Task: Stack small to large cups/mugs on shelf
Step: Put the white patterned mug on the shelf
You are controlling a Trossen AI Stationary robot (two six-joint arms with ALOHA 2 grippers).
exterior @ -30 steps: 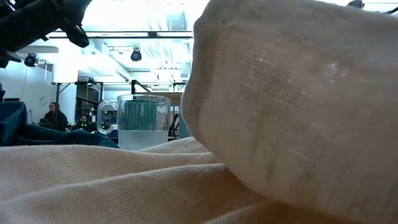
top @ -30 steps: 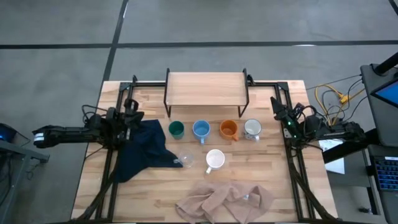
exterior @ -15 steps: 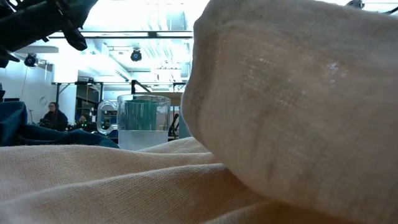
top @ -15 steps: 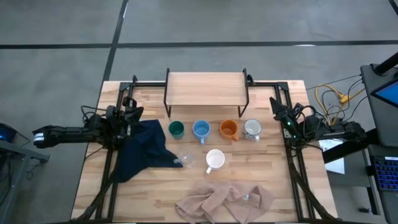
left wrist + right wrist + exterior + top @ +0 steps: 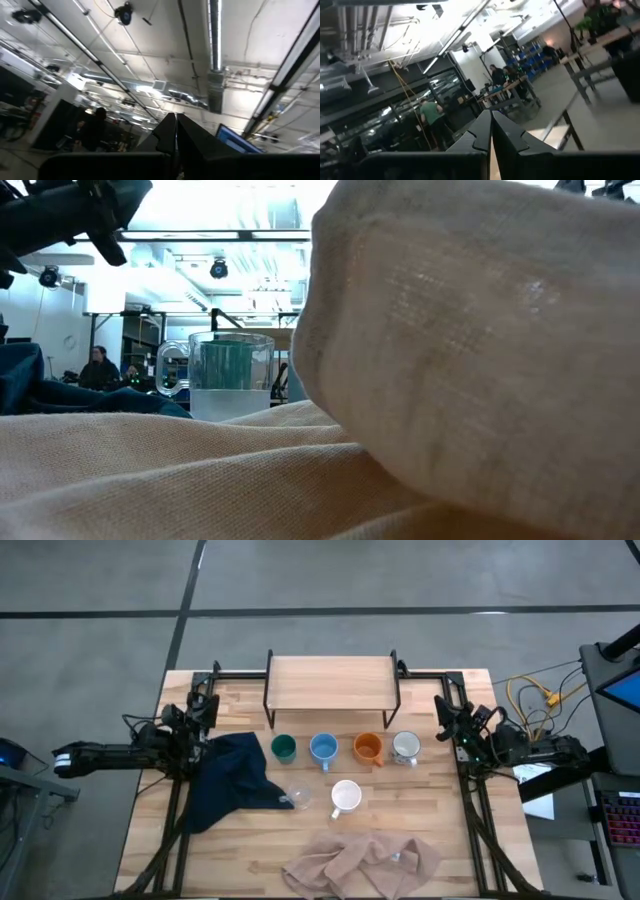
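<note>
The shelf (image 5: 331, 681) is standing empty at the far edge of the worktop (image 5: 440, 825), between the two arms. In front of it four mugs are sitting in a row: the green mug (image 5: 284, 748), the blue mug (image 5: 323, 749), the orange mug (image 5: 368, 747) and the patterned mug (image 5: 406, 746). Nearer the front edge, the white mug (image 5: 345, 796) and the glass cup (image 5: 298, 797) are standing side by side, the glass cup touching the edge of a dark blue cloth (image 5: 229, 780). A beige cloth (image 5: 362, 864) is lying crumpled at the front; in the low view it is filling most of the picture, with the glass cup (image 5: 229, 374) showing behind it.

The left tool (image 5: 203, 708) is hanging over the left rail beside the dark blue cloth, well apart from the green mug. In its wrist view its fingers (image 5: 167, 132) are pressing together on nothing and pointing up at the ceiling.

The right tool (image 5: 447, 722) is hanging over the right rail, near the patterned mug but not touching it. Its fingers (image 5: 483, 125) are likewise meeting with nothing between them, aiming into the room, where people are standing at benches.
</note>
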